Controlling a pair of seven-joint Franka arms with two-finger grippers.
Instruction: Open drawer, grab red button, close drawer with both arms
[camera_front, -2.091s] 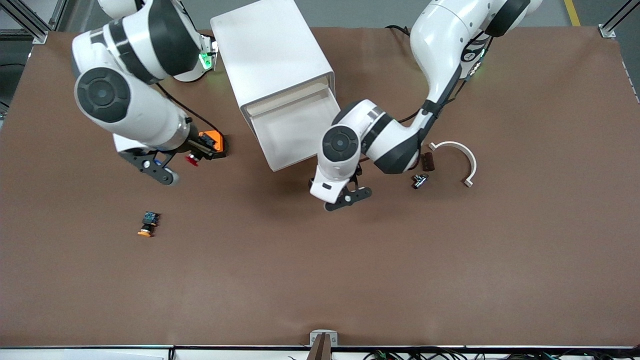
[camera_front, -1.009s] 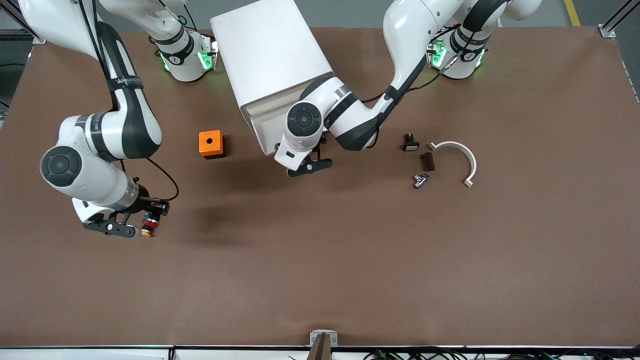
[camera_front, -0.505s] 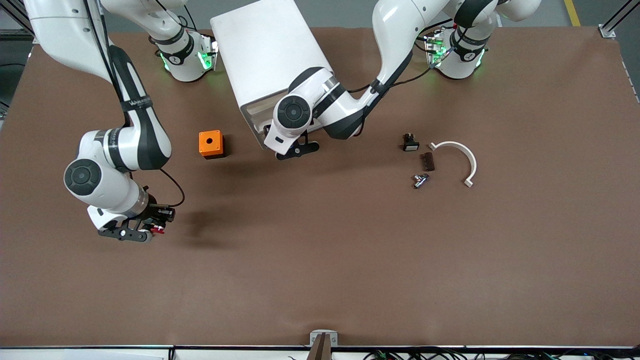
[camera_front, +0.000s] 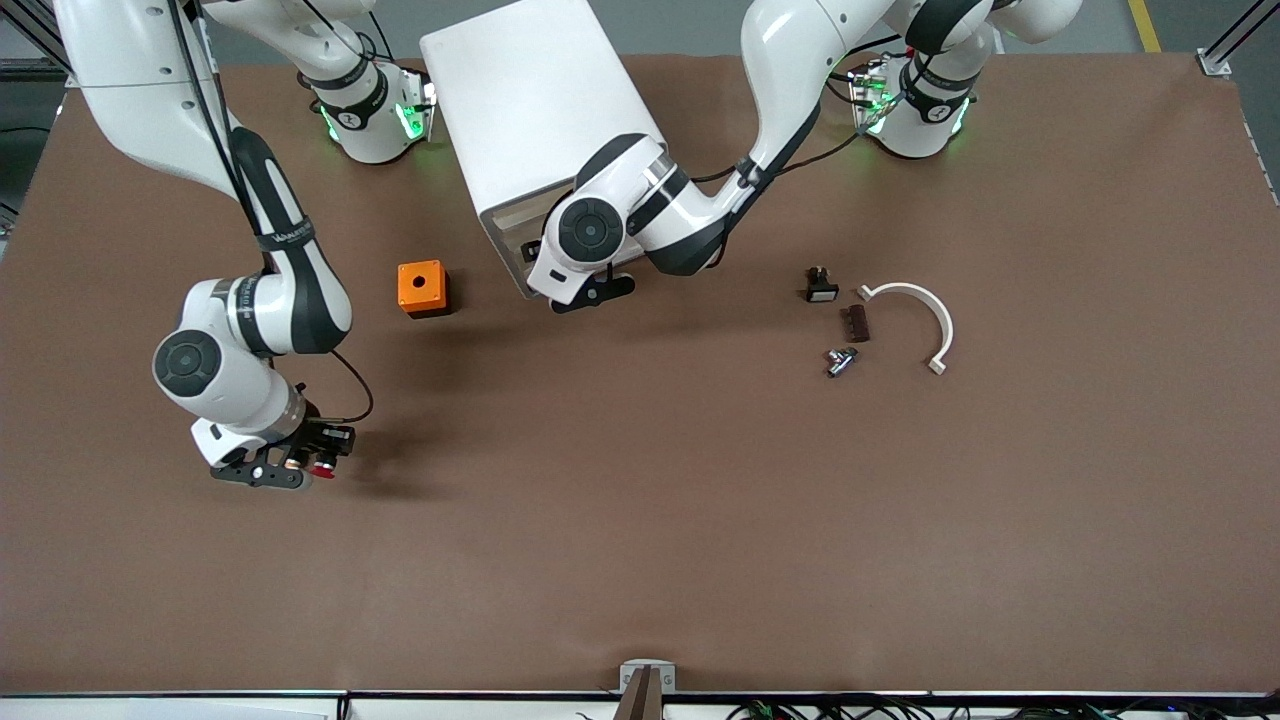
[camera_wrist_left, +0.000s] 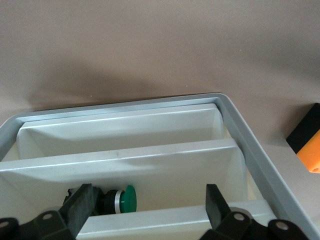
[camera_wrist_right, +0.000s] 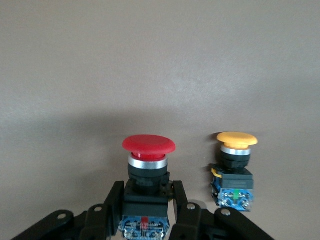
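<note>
The white cabinet (camera_front: 540, 110) stands toward the robots' side of the table. Its top drawer (camera_front: 508, 240) sticks out only a little. My left gripper (camera_front: 592, 290) is open and pressed up against the drawer front. In the left wrist view its fingers stand wide apart over the drawer's white tray wall (camera_wrist_left: 125, 155). My right gripper (camera_front: 303, 464) is low over the table toward the right arm's end, shut on the button (camera_front: 322, 467). The right wrist view shows the red cap (camera_wrist_right: 148, 145) sticking out past the right gripper (camera_wrist_right: 147, 190), which clamps the black body.
An orange-capped twin button (camera_wrist_right: 236, 170) stands right beside the held one. An orange cube (camera_front: 420, 288) sits beside the cabinet. A green-capped button (camera_wrist_left: 127, 198) lies in the cabinet. A white curved piece (camera_front: 920, 310) and three small parts (camera_front: 845, 322) lie toward the left arm's end.
The left gripper has moved toward the cabinet and the drawer has slid in with it. The right gripper, still shut on the red button, has moved sideways and come down low.
</note>
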